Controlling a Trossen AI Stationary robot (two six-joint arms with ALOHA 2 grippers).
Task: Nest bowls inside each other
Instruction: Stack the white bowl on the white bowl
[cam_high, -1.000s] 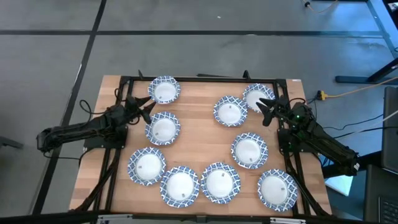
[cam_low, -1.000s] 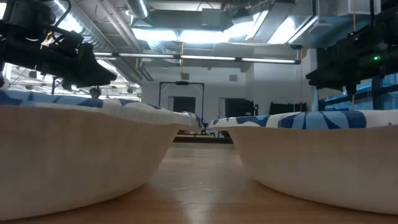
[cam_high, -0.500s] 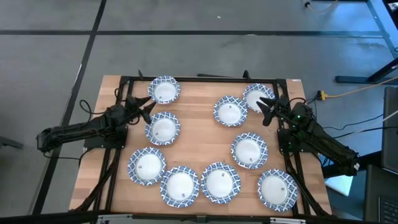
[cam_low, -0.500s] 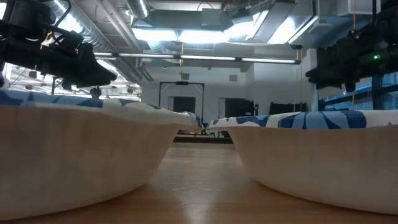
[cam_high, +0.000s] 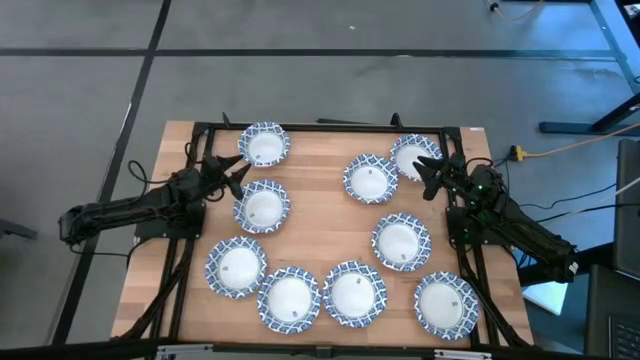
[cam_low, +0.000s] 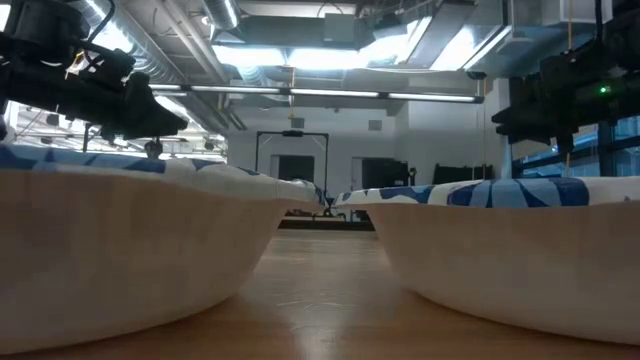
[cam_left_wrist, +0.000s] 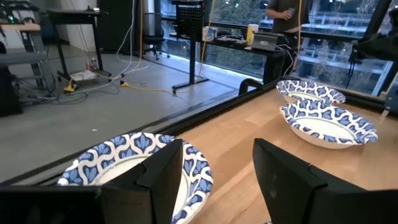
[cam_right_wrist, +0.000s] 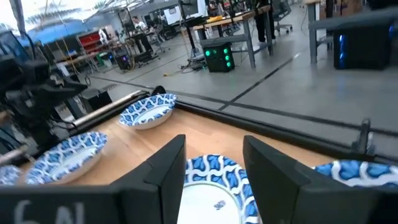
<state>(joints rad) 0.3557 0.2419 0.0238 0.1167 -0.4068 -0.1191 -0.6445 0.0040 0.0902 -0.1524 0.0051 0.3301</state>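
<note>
Nine bowls (cam_high: 265, 207) are lying singly across the counter (cam_high: 325, 215), none nested; left end effector (cam_high: 237, 174) and right end effector (cam_high: 428, 176) are hovering fingers-apart beside far-edge bowls, apparently lining up first picks.

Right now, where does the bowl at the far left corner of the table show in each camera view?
High view: the bowl sits at the far left corner.
Low view: cannot pick it out.
Left wrist view: close, at the lower left.
Right wrist view: far off, by the table's edge.
Shared landmark: the left gripper, jaws open, beside it.
</note>
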